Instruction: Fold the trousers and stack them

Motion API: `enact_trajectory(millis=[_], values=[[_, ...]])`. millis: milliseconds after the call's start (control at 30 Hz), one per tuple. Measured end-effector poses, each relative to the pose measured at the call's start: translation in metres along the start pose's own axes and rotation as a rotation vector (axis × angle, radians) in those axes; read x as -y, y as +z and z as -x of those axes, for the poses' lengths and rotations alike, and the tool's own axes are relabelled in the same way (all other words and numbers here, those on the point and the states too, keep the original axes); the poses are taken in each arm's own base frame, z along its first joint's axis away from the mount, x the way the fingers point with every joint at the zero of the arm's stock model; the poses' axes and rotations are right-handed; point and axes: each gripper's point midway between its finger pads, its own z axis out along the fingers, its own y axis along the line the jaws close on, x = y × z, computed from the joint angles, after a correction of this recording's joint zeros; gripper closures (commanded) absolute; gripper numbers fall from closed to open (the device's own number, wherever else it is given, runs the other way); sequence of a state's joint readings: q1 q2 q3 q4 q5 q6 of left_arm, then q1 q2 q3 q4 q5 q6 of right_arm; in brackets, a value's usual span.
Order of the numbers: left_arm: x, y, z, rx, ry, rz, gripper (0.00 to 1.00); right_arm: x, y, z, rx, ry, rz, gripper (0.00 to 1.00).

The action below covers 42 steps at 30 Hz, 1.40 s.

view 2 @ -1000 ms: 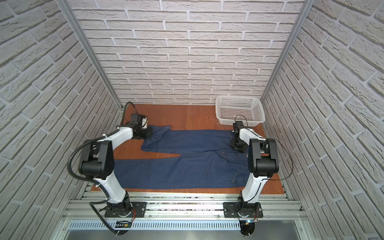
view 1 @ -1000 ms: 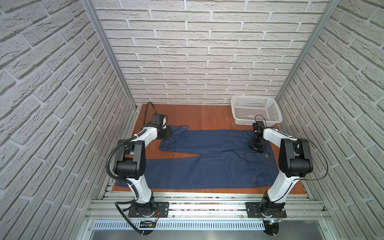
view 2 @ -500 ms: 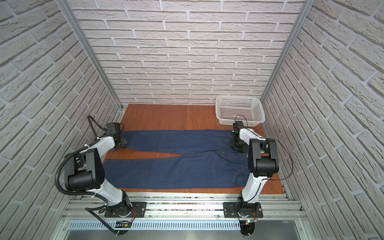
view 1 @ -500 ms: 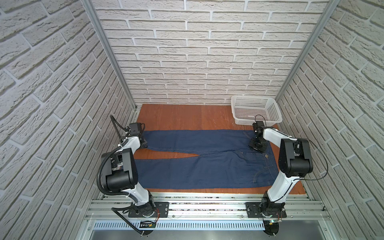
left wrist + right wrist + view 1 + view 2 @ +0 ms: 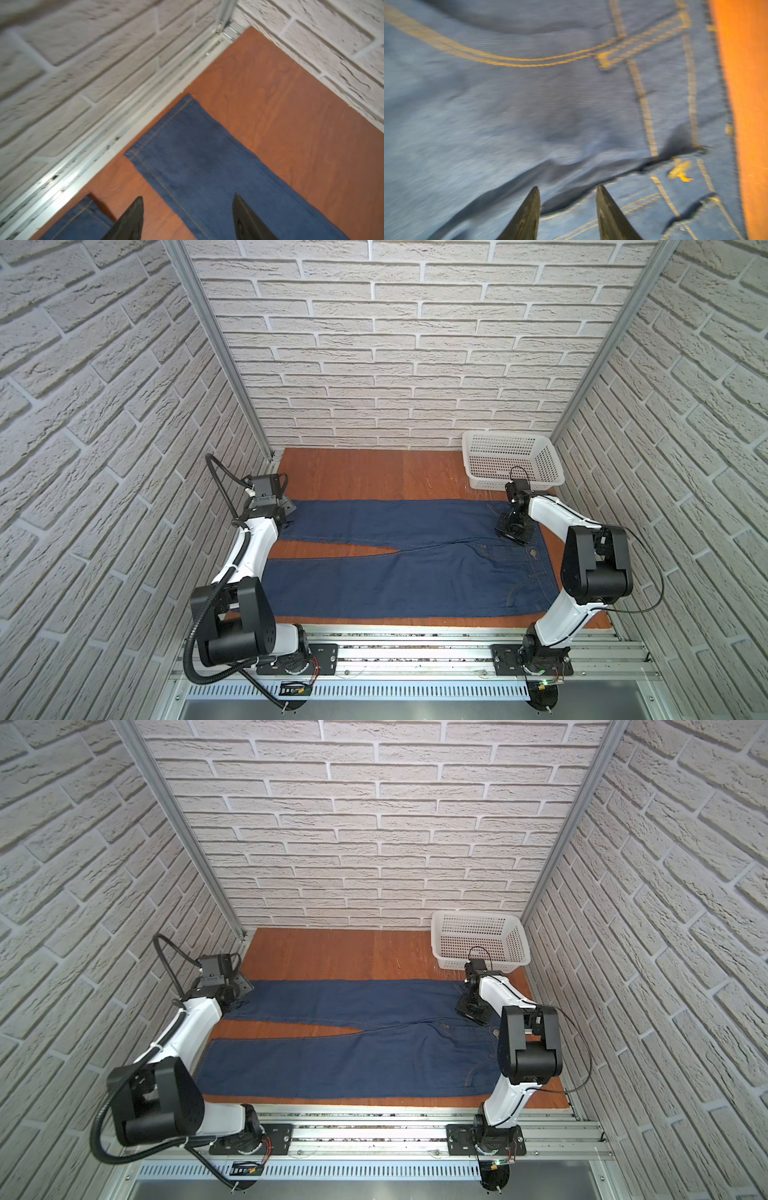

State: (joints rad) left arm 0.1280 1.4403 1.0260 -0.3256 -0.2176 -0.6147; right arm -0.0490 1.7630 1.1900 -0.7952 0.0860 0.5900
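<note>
**A:** Where are the trousers now?

**B:** The trousers (image 5: 415, 572) lie spread along the table (image 5: 353, 472), waist to the right and both legs running left. A second ago the far leg was doubled back toward the middle, its end pinched by the left gripper (image 5: 188, 196). Since then the leg has been drawn out straight. Its hem (image 5: 158, 128) now lies flat beside the table's left edge.

**A:** And that gripper?

**B:** It has let go. Its jaws stand wide apart over the far leg, a little way in from the hem, and they hold nothing.

**A:** The right one?

**B:** The right gripper (image 5: 568, 187) has not shifted in that second. Its jaws are partly spread, with the tips down at the denim on the far side of the waist. A dark crease runs between them.

**A:** How does the denim look?

**B:** It is dark blue with tan stitching along the seams and pockets, and a metal button (image 5: 533, 552) sits at the waistband. The legs part in a narrow wedge of bare table that widens leftward from the crotch. Both legs lie smooth, and the only wrinkles are by the right jaws. The near leg's hem (image 5: 83, 214) also lies near the table's left edge.

**A:** Anything beyond them?

**B:** A white perforated basket (image 5: 505, 433) stands in the far right corner, near the waist but clear of the cloth.
</note>
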Motion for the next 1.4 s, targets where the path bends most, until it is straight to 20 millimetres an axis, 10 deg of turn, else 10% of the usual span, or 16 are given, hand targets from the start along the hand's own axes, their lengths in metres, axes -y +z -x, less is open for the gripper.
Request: enact_trajectory(millis=[133, 300, 933, 1233, 1400], values=[[0.032, 0.047, -0.054, -0.197, 0.034, -0.072, 0.37, -0.014, 0.014, -0.002, -0.038, -0.008, 0.028, 0.54], [0.023, 0.076, -0.109, -0.377, 0.014, -0.041, 0.36, -0.021, 0.028, 0.002, -0.064, -0.009, 0.026, 0.54], [0.037, 0.121, -0.064, -0.378, -0.051, -0.038, 0.32, -0.030, 0.031, 0.034, -0.059, -0.003, 0.024, 0.53], [0.034, 0.089, -0.068, -0.384, -0.055, -0.095, 0.29, -0.031, -0.025, 0.050, 0.074, -0.010, 0.110, 0.53], [0.049, 0.020, -0.012, -0.202, -0.040, -0.198, 0.26, -0.035, -0.079, 0.063, 0.198, -0.008, 0.193, 0.52]])
